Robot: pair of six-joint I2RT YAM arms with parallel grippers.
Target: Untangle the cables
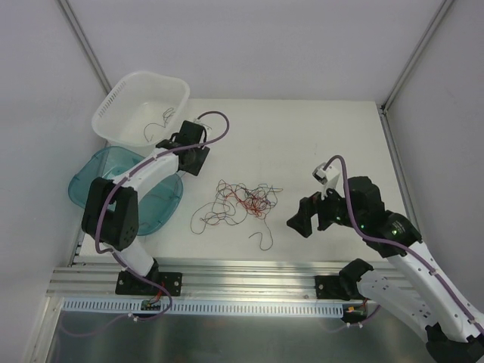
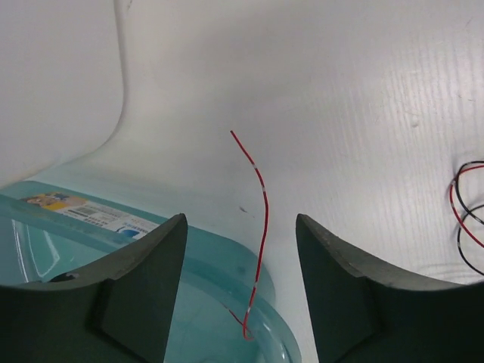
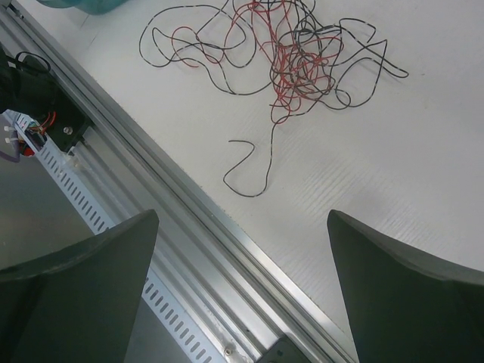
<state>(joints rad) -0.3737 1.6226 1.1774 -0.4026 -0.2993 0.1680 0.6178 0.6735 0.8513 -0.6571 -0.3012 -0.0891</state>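
Far-left corner: a white basket (image 1: 106,113) is sitting with a few dark strands (image 1: 160,117) lying inside, and a teal tub (image 1: 83,185) is resting just in front of it along the left edge. By the tub's rim the left gripper (image 2: 242,227) is hovering, fingers spread wide and gripping nothing. A single red strand (image 2: 262,204) is running between them, its lower end trailing over the rim. Mid-desk, the cables (image 1: 242,200) are lying in one tangle, red and black knotting at the core and loops straying leftward. A black hooked strand (image 3: 249,170) is trailing out of the tangle toward the near edge. Right of the tangle the right gripper (image 1: 308,215) is hanging, fingers parted and empty. Risks, as I am judging them: wire this thin is likely slipping through a closing pinch; pulling one loop is probably tightening the core or dragging the whole clump; the hooked strand could be getting swept off the near edge.
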